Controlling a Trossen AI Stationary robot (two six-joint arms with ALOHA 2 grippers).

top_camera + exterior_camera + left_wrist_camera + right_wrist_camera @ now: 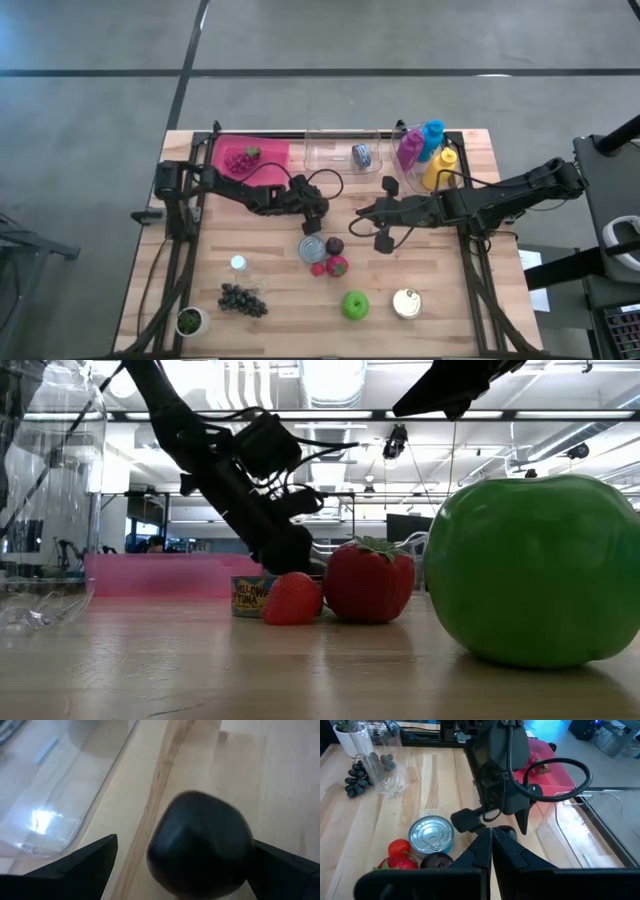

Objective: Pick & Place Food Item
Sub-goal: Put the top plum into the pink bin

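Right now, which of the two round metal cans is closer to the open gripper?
The silver tuna can beside the strawberries, just below the open left gripper. The gold-lidded can sits far off, beside the green apple.

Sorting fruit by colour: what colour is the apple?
Green apple; shows best in the low view.

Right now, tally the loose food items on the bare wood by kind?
Cans: 2, tuna can, gold can
Strawberries: 2
Green apple: 1
Dark plums: 2
Dark grape bunch: 1
Total: 8
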